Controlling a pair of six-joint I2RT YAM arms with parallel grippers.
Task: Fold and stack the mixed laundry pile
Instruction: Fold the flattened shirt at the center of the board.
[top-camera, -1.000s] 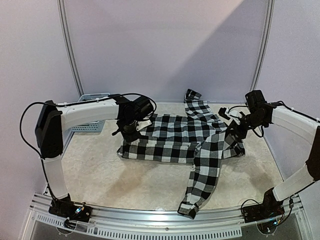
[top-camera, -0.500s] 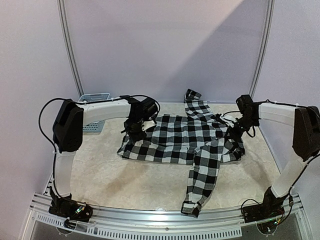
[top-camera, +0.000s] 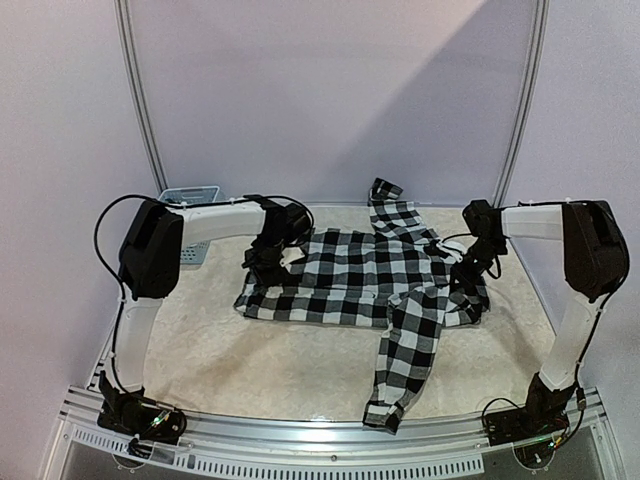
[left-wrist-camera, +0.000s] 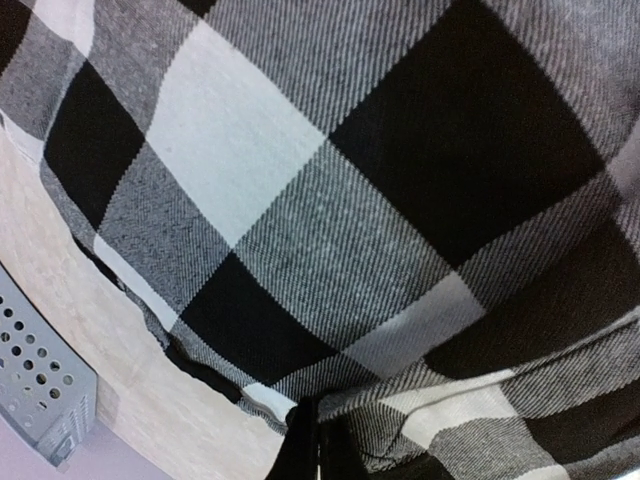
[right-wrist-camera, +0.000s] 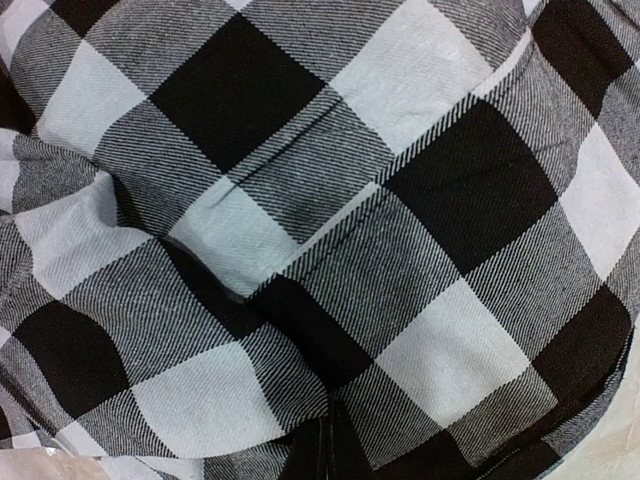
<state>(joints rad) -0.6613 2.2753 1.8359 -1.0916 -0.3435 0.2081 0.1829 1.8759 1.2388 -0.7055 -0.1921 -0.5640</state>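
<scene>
The black-and-white checked shirt (top-camera: 360, 275) lies spread across the middle of the table, one sleeve trailing toward the front edge. My left gripper (top-camera: 268, 258) is at the shirt's left end; in the left wrist view its fingertips (left-wrist-camera: 305, 450) are pressed together with checked cloth (left-wrist-camera: 330, 200) bunched at them. My right gripper (top-camera: 468, 270) is at the shirt's right end, its fingertips (right-wrist-camera: 325, 452) also closed on a fold of the cloth (right-wrist-camera: 330, 230). The olive-green sleeveless shirt is out of view.
A light blue lattice basket (top-camera: 190, 215) stands at the back left behind the left arm; its corner shows in the left wrist view (left-wrist-camera: 40, 380). Bare beige tabletop (top-camera: 280, 370) lies in front of the shirt. Walls close the back and sides.
Both arms have swung their elbows in toward the back while the grippers stayed at the shirt's two ends. The shirt's right side has bunched slightly; the rest has hardly shifted.
</scene>
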